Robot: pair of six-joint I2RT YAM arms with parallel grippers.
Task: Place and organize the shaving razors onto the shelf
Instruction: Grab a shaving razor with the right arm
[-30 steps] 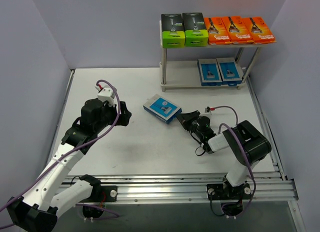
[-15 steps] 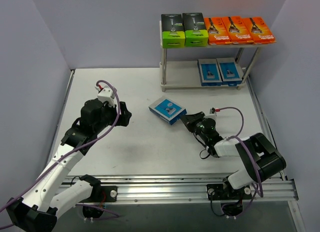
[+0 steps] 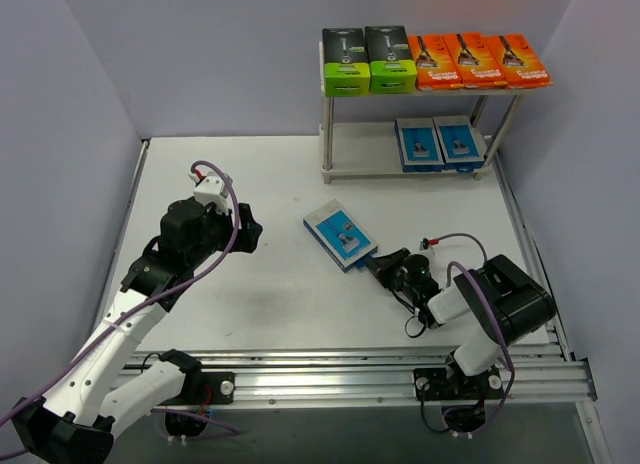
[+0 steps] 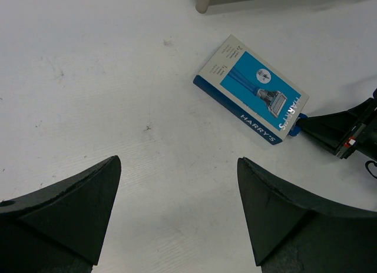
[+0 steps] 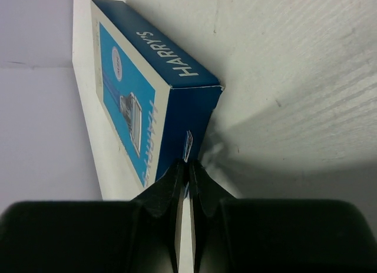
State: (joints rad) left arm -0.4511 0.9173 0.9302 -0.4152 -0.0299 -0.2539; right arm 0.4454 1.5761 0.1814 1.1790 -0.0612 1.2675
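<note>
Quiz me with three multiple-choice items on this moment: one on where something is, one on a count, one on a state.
1. Where does the loose blue pack lie?
A. on the table, in front of the shelf
B. on the shelf's lower level
C. on its upper level

2. How many orange packs are on the shelf?
A. one
B. two
C. three

3. How do the jaws of the right arm stand?
A. wide open over bare table
B. shut on the blue pack's end tab
C. shut on an orange pack

Answers:
1 A, it lies flat on the table, apart from the shelf.
2 C, three sit side by side next to the black-and-green packs.
3 B, the right wrist view shows them pinched on the tab.
</note>
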